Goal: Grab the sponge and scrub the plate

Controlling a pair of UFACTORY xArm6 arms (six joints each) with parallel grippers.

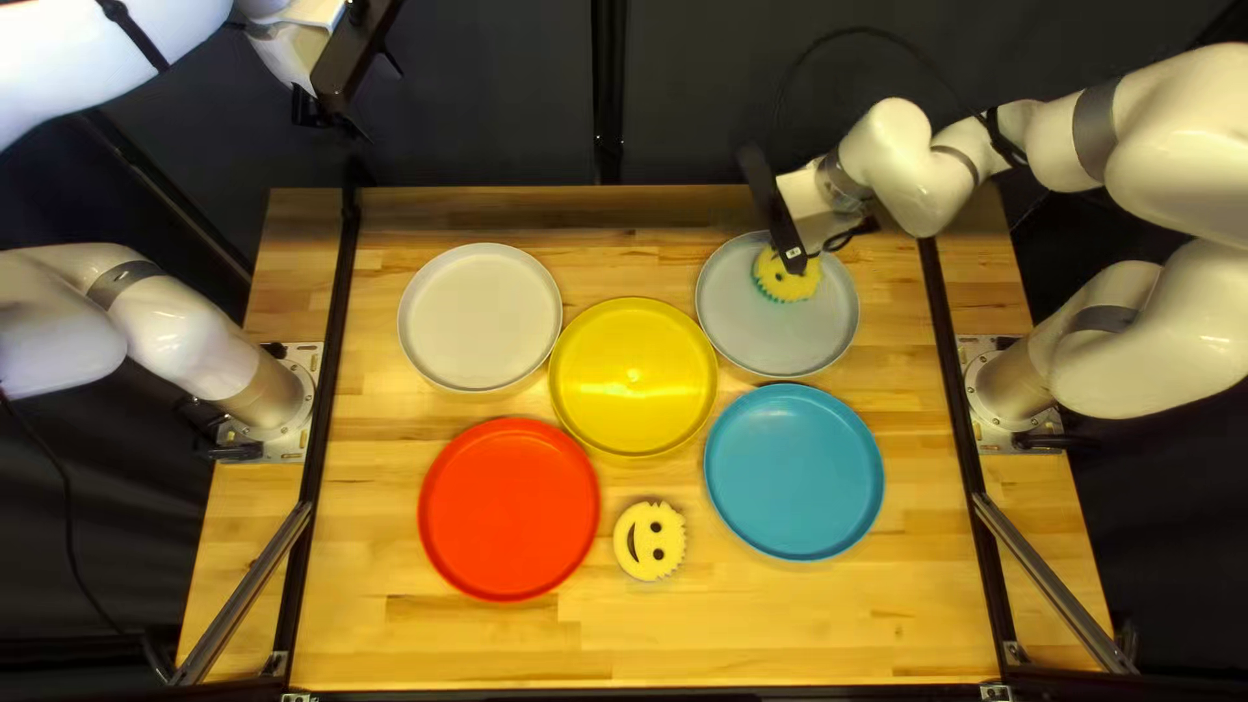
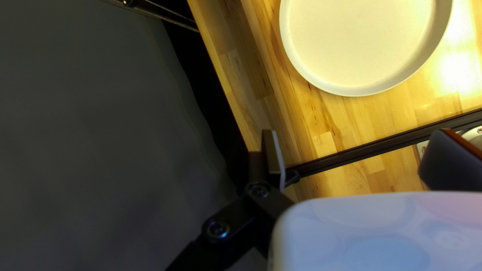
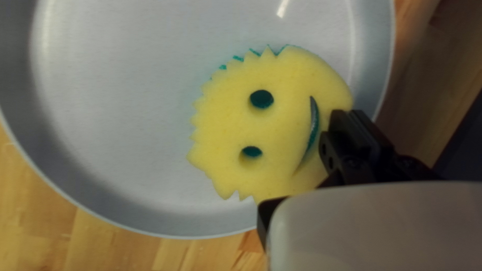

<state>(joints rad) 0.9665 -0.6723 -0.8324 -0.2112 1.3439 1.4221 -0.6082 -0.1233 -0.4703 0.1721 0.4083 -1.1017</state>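
While my right gripper is closed on one edge of a yellow sponge, its smiling face lies tilted, the green underside showing along the notched edge. That sponge is over the grey plate beneath the right gripper, near the rim; I cannot tell whether it touches the plate. Nearer the table's near edge than this gripper are the blue plate, the yellow plate, the red plate and a second sponge. My left gripper is raised, fingers spread with nothing between them, the white plate well ahead of them.
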